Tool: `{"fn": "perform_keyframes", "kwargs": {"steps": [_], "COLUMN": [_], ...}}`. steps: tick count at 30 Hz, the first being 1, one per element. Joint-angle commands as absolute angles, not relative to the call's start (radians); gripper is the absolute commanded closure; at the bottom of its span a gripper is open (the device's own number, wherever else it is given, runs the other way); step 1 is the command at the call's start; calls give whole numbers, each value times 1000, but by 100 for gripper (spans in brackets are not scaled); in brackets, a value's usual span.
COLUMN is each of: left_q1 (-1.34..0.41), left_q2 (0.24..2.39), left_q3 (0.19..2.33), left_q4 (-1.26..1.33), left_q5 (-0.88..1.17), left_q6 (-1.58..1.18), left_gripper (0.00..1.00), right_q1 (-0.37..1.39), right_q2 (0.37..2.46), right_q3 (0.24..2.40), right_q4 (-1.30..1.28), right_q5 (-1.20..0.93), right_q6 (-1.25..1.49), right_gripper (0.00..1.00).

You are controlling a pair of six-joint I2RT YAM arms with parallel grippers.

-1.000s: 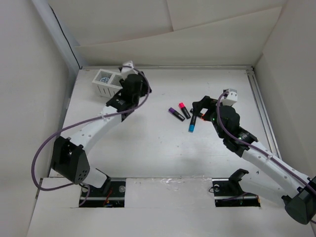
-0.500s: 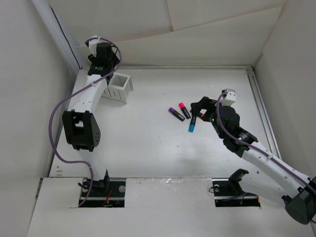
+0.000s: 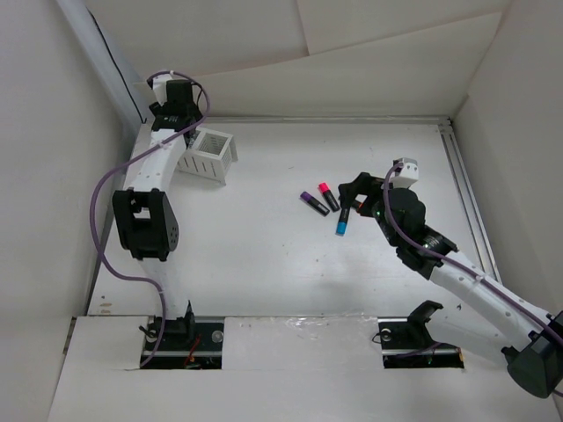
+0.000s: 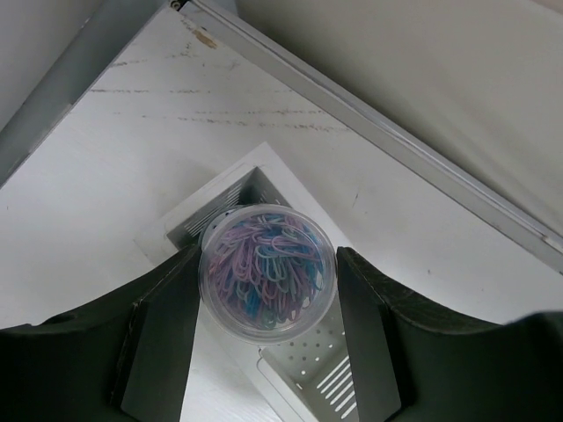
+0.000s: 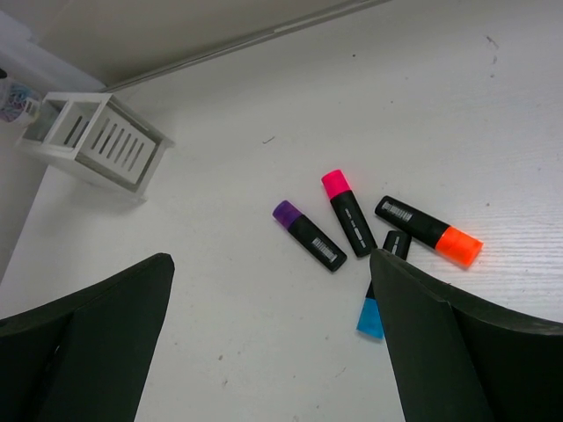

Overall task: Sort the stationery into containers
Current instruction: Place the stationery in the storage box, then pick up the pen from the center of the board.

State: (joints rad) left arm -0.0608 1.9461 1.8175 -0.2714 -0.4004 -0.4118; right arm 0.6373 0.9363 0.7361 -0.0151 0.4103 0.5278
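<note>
L gripper (image 4: 266, 283) clamped on clear clip tub (image 4: 266, 264), held over white box (image 4: 303, 378) at far-left corner; R gripper (image 5: 273, 347) wide open above 4 markers (image 5: 348, 214), well apart from box.

The top camera sits high behind both arm bases (image 3: 180, 338), looking steeply down over the whole desk (image 3: 264, 264). The left wrist camera faces down past its hand (image 4: 266, 299), close on the clear tub (image 4: 266, 277) between its fingers (image 4: 167, 334) and the white box (image 4: 207, 211) beneath. The right wrist camera looks obliquely ahead of its hand (image 5: 273, 343); pens (image 5: 349, 215) and box also appear from above.
</note>
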Motion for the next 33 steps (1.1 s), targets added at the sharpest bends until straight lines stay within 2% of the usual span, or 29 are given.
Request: {"fn": "perform_keyframes", "kwargs": {"steps": [1, 11, 13, 18, 20, 24, 29, 31, 33], "left_q1": [-61, -61, -61, -61, -61, -61, -124, -149, -196], "left_q2": [1954, 2002, 2002, 1990, 1971, 1896, 1783, 1764, 1729], "left_q3": [1835, 1856, 1856, 1856, 1845, 1807, 1766, 1766, 1750], "left_q4": [-242, -262, -262, -273, -273, -238, -186, -175, -145], "left_q5": [-414, -405, -405, -414, -414, -359, -339, -318, -285], "left_q6": [-384, -383, -383, -393, -393, -402, -402, -437, -466], "left_gripper": [65, 60, 55, 31, 26, 26, 38, 45, 52], "right_q1": [647, 647, 647, 647, 647, 647, 647, 647, 647], "right_q2": [936, 936, 936, 936, 936, 936, 936, 936, 936], "right_q3": [753, 753, 753, 753, 753, 753, 753, 753, 753], "right_q4": [29, 29, 29, 29, 29, 29, 29, 29, 29], "right_q5": [405, 405, 405, 405, 405, 405, 451, 466, 480], "right_q6": [525, 525, 525, 525, 525, 525, 525, 525, 525], "right_gripper": [1, 1, 1, 1, 1, 1, 2, 24, 51]}}
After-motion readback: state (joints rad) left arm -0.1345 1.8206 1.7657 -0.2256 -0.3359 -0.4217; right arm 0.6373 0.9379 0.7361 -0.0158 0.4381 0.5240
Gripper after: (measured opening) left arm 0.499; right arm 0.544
